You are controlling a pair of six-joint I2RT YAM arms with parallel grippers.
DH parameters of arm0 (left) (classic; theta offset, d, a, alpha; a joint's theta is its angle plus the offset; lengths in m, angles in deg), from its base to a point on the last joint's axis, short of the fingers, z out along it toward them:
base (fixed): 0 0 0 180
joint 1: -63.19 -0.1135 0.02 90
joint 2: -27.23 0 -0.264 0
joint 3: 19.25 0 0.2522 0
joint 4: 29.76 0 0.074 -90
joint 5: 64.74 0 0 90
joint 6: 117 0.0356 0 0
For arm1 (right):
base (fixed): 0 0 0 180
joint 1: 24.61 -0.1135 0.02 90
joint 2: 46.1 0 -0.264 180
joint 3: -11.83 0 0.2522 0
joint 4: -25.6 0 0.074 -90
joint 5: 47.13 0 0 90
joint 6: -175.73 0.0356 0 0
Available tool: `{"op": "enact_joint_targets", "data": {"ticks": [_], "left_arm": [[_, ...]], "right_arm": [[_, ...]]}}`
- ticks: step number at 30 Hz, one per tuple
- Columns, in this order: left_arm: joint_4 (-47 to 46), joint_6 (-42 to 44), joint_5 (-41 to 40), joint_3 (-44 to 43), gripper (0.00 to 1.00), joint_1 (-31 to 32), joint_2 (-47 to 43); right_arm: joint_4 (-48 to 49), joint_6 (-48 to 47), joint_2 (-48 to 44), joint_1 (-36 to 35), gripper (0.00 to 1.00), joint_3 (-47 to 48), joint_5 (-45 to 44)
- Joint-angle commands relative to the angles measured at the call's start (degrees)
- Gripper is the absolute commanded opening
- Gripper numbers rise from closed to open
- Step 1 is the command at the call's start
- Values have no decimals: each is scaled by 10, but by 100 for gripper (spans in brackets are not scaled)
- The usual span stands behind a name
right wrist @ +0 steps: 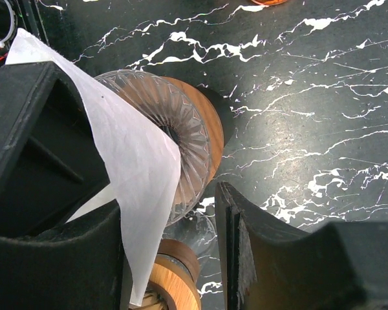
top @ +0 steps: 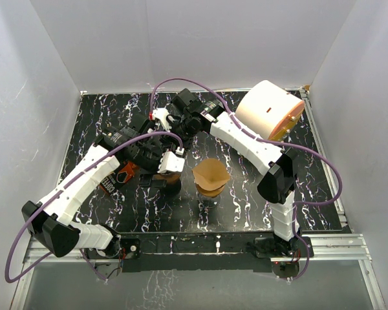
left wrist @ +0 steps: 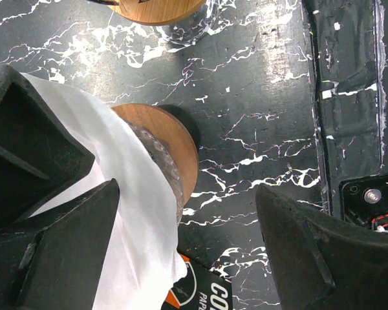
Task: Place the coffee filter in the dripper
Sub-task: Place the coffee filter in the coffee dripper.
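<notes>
A white paper coffee filter (top: 171,161) hangs over a clear ribbed glass dripper (right wrist: 181,139) with a wooden collar. In the left wrist view the filter (left wrist: 132,219) lies against my left gripper's left finger, draped over the dripper (left wrist: 174,152). My left gripper (left wrist: 189,188) is open, its jaws wide apart. In the right wrist view the filter (right wrist: 139,181) lies along my right gripper's left finger. My right gripper (right wrist: 171,203) is open too. Both grippers meet over the dripper (top: 169,179) in the top view, left (top: 156,161) and right (top: 174,139).
A second dripper with a brown filter (top: 211,177) stands just right of the first; its wooden part shows in the right wrist view (right wrist: 178,284). An orange-and-black filter package (top: 115,179) lies to the left. A large white cylinder (top: 268,110) sits at the back right.
</notes>
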Motion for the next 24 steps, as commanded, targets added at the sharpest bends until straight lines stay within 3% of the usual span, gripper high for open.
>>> {"op": "enact_joint_targets", "data": {"ticks": [1,9,24], "left_arm": [[-43,1,-16,-15,86,-3,7],[-34,1,-40,-44,87,-3,4],[-58,13,-51,11,87,2,6]], "right_arm": [[-11,-17,-10,-21,44,27,72],[-14,-19,-7,-21,43,26,76],[-16,-19,-4,-21,43,32,75]]}}
